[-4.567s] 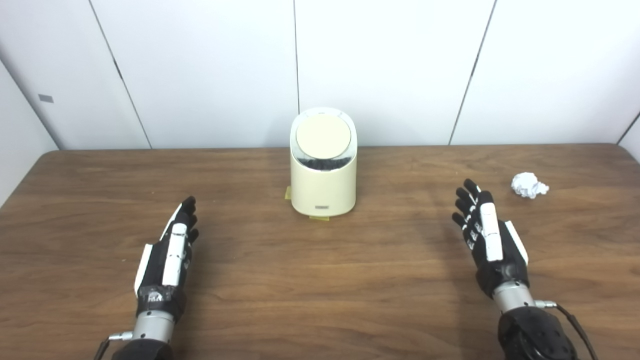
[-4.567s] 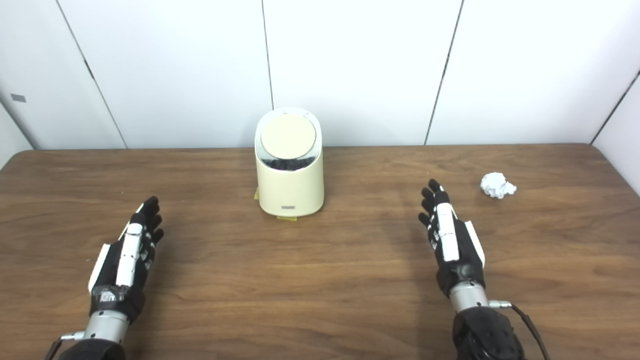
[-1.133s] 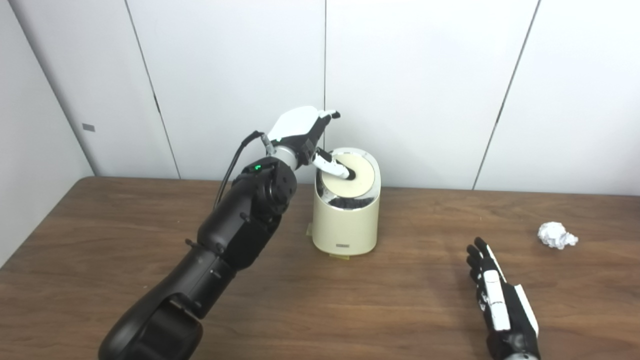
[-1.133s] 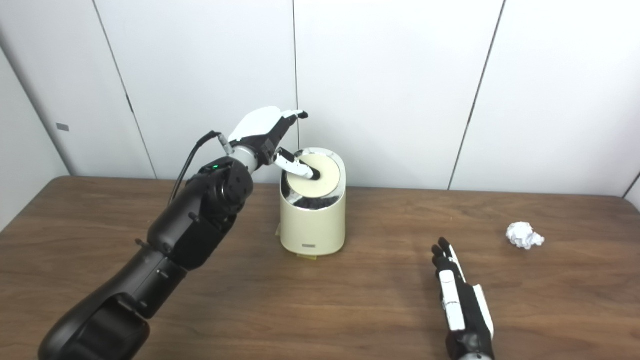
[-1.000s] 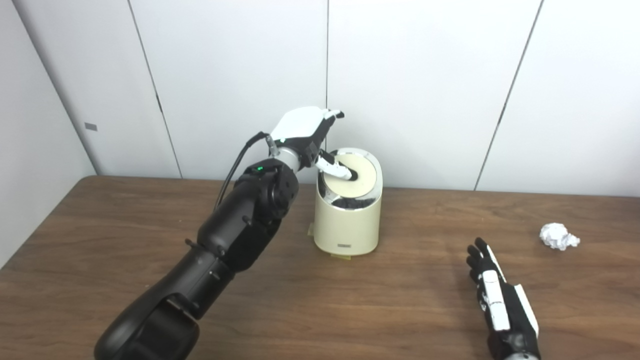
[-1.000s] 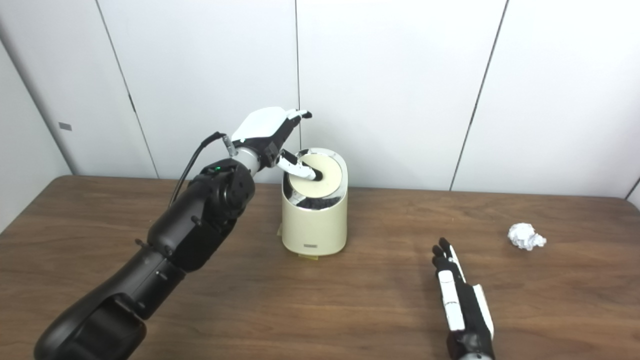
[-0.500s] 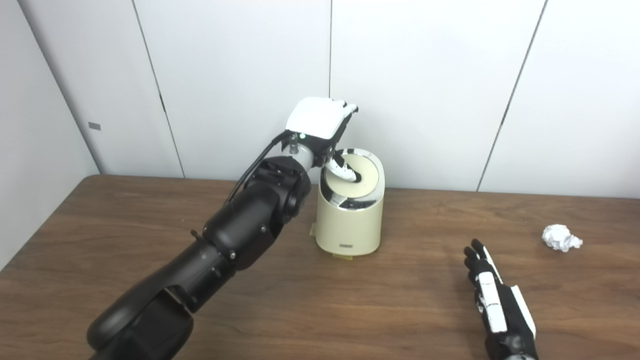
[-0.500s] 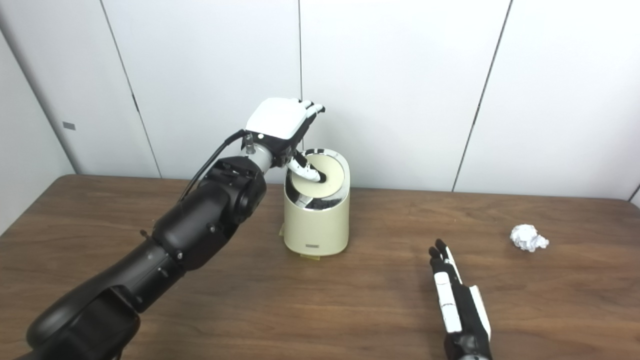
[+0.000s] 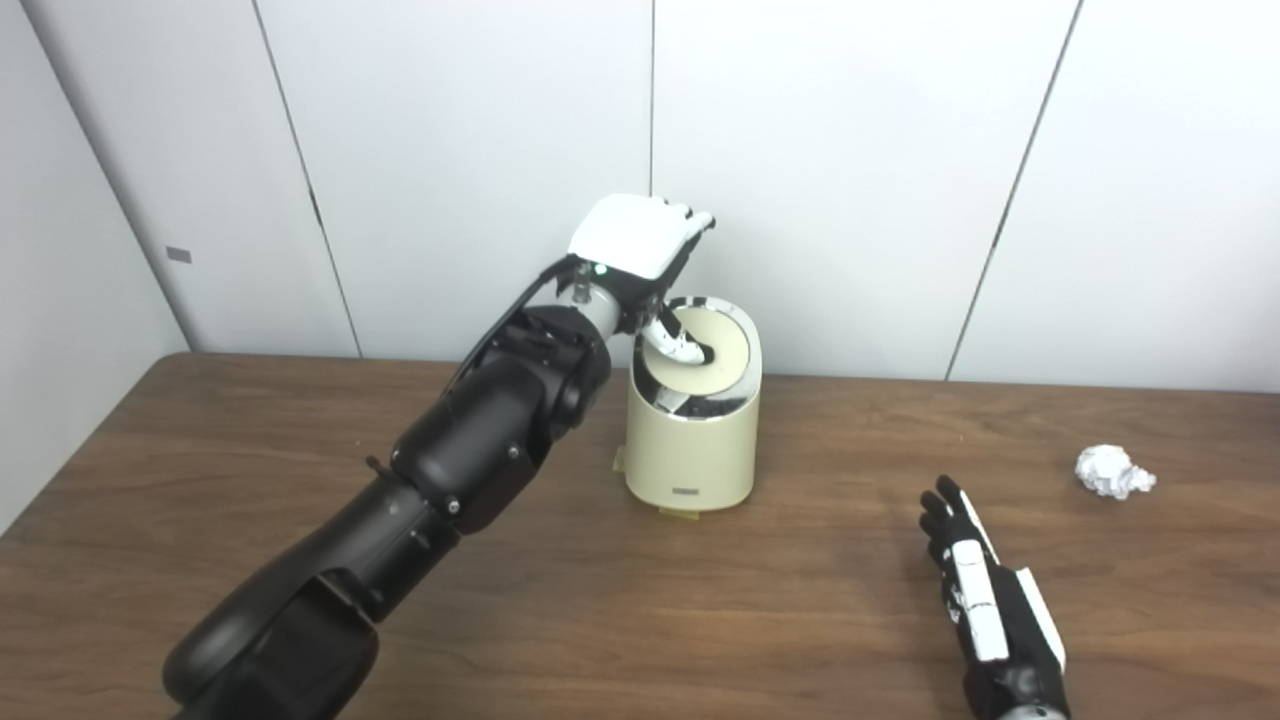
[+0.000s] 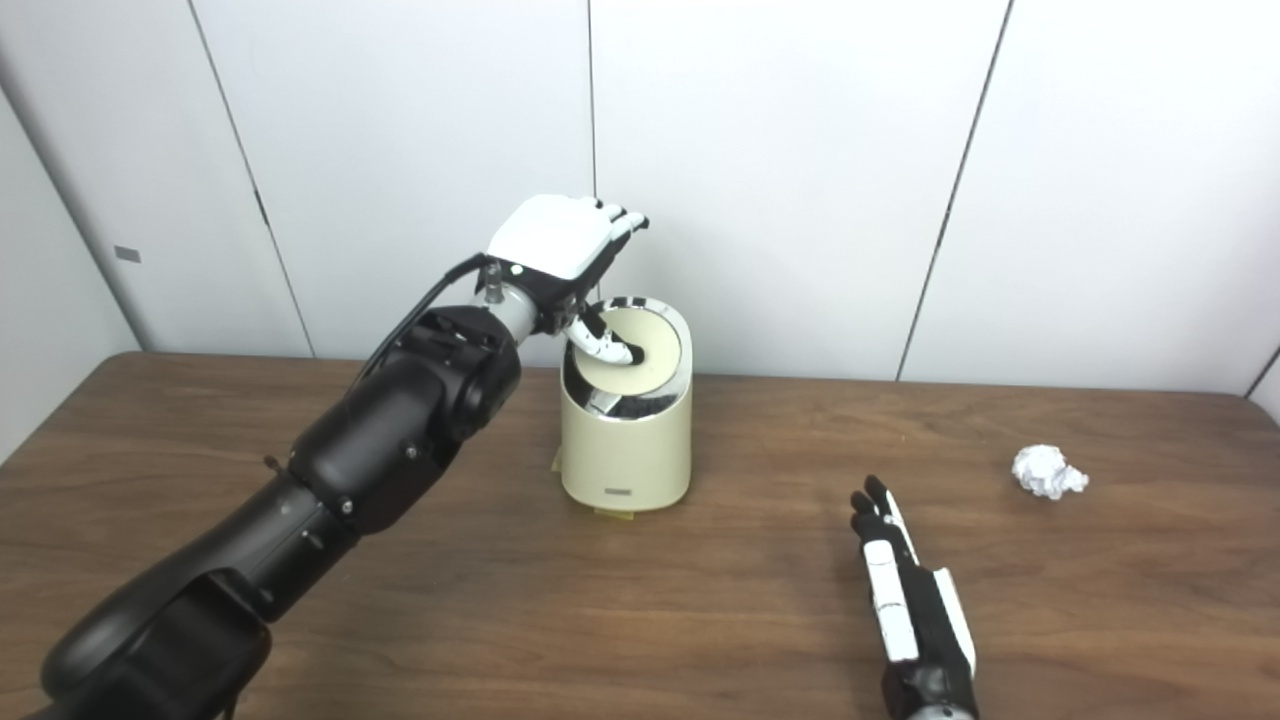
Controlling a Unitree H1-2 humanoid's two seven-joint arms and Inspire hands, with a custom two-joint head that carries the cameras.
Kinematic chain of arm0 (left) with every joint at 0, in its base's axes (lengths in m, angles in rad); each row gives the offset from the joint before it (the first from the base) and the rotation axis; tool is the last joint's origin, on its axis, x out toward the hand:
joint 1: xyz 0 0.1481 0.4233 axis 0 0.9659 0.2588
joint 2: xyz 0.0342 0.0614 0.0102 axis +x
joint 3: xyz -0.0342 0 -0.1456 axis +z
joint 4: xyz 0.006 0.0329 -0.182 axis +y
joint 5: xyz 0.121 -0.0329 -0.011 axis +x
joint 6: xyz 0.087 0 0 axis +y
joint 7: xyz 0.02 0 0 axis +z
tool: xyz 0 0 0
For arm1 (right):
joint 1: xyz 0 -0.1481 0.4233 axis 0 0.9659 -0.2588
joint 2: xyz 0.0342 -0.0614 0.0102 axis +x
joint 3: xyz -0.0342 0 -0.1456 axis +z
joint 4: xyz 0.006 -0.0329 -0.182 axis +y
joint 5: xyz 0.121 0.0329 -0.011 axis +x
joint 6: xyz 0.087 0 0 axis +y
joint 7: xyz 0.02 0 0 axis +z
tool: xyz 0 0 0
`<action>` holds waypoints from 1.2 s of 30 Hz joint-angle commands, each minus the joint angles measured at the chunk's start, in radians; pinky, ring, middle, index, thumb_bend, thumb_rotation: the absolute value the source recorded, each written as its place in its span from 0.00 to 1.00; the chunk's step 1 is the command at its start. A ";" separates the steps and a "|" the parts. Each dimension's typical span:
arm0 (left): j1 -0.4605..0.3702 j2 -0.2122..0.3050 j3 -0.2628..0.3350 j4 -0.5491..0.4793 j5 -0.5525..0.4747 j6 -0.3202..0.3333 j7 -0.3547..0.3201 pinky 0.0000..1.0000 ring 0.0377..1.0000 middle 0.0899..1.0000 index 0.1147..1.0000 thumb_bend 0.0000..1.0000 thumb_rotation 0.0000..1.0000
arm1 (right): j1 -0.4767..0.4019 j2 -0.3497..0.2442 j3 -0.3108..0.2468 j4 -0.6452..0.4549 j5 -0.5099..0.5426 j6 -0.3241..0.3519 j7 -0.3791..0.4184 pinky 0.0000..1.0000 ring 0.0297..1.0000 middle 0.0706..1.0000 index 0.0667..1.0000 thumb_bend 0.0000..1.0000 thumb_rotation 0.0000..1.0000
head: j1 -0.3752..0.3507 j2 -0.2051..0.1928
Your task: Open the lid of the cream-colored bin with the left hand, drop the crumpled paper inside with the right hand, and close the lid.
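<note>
— What is seen of the surfaces?
— The table (image 9: 250, 440) is of brown wood grain with a dull sheen. The cream-colored bin (image 9: 690, 450) looks smooth and matt, like plastic, with a glossy mirrored rim under the lid (image 9: 715, 350).
— And the rest?
— The crumpled paper (image 9: 1112, 472) is white and creased. The left hand (image 9: 640, 240) is backed by smooth white plastic.

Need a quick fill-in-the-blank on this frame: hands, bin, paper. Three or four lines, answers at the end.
1. The thumb of the left hand presses on the round ____ of the cream bin.
2. The crumpled paper lies on the ____, untouched.
3. The right hand hovers open, turned on its side, holding ____.
4. The paper lies nearer to the ____ hand.

Missing words: lid; table; nothing; right
</note>
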State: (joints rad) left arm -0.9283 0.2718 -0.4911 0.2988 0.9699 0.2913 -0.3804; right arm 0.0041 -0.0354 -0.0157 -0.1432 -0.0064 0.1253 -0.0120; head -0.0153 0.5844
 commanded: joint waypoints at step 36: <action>0.577 -0.150 0.624 -0.495 -0.914 0.047 0.213 0.87 0.90 0.91 0.92 0.50 0.86 | -0.134 -0.082 -0.061 -0.113 0.045 0.083 0.026 0.88 0.92 0.93 0.94 0.66 0.57 | -0.030 0.015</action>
State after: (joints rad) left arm -0.3306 0.1238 0.1240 -0.1461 0.0772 0.3684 -0.1916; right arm -0.0926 -0.1061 -0.0647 -0.2208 0.0244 0.2125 0.0072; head -0.0445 0.5982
